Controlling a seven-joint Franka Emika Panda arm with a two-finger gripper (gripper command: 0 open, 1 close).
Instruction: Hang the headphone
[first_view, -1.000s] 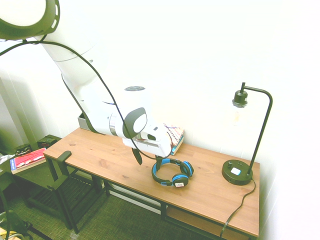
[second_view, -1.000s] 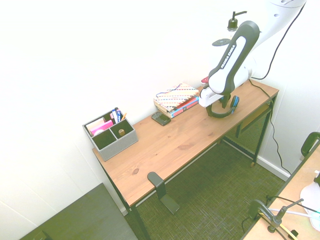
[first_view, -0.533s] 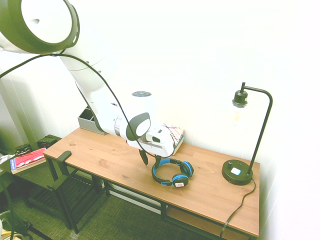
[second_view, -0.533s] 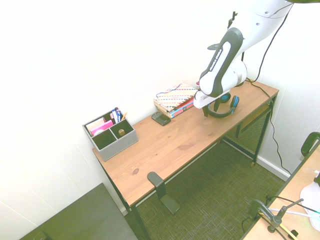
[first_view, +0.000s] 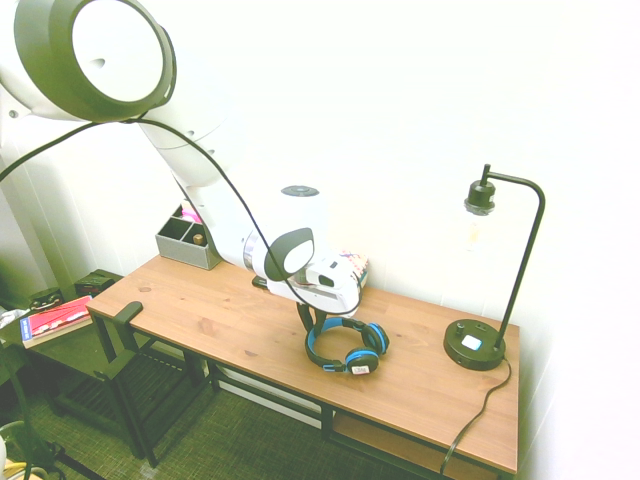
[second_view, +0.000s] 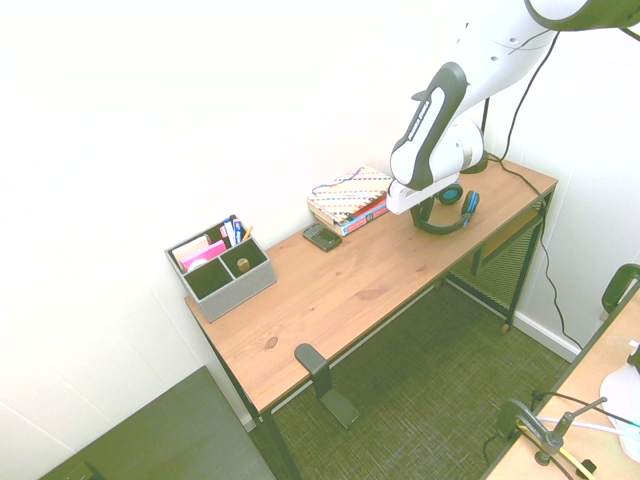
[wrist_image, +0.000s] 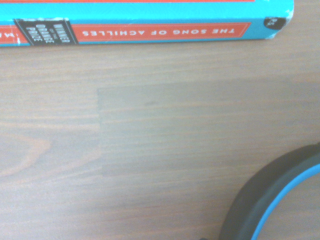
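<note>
1. Not far along, I'd say. The headphone is lying flat on the wooden desk, ear cups toward the lamp end, just in front of the stack of books and well clear of the desk lamp. Nothing is hung yet.

2. The gripper is pointing straight down right at the headband end of the headphone, so this looks like the grab step. Lifting, carrying and actually hanging it are all left to do.

3. Claw state: mostly closed and still closing. The fingers are tiny dark slivers under the white hand in both room views, and I can't see whether they're already pinching the headband.

4. Best guess for the hanging spot is the black hook clamped on the desk's front edge, at the far end from the headphone. Could also be the lamp's arm; the pictures don't settle it.

5. Wrist view only catches a curved bit of the blue-and-black headband on bare wood, with a turquoise book spine beside it. No contact visible there.

6. In the second room view the arm covers part of the headphone, so contact is hidden there too. The grey organizer sits far off and is not in the way.
</note>
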